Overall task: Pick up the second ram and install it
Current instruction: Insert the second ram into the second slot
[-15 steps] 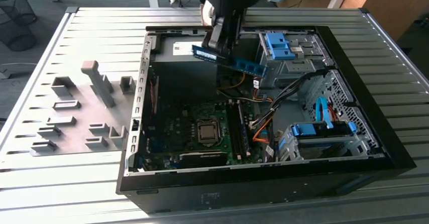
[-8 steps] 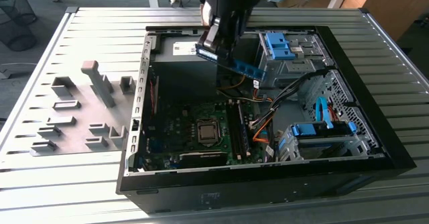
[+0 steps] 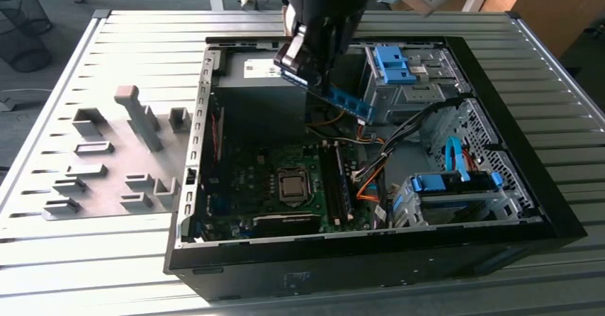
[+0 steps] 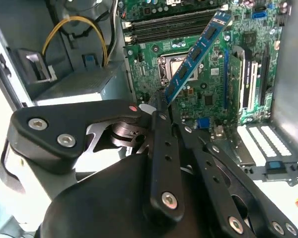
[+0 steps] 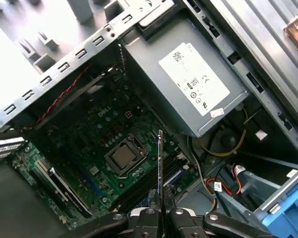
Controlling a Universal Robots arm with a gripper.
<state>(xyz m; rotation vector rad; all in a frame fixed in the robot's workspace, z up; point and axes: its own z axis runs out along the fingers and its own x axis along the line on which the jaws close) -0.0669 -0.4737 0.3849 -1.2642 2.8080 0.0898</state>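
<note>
The black robot gripper (image 3: 317,75) hangs over the open black computer case (image 3: 378,259), and its fingers are squeezed together near the middle of the second ram (image 3: 348,102), a thin, long blue-green board strip with dark chips. In the second wrist view the strip (image 4: 196,52) sticks out from the fingers (image 4: 159,106) toward one o'clock, up in the air over the green motherboard (image 4: 208,79). In the first wrist view the strip (image 5: 160,168) shows edge-on, like a thin line, between the closed fingertips.

It is not in a slot yet. The long black slots (image 3: 333,181) lie near the silver square chip socket (image 3: 293,186), at about three o'clock from it in the exterior view.

To do this well, I think the strip must line up flat with one slot, not tilted. It should go down straight and slow. The orange and black wires (image 3: 373,167) are close by and could get snagged.
</note>
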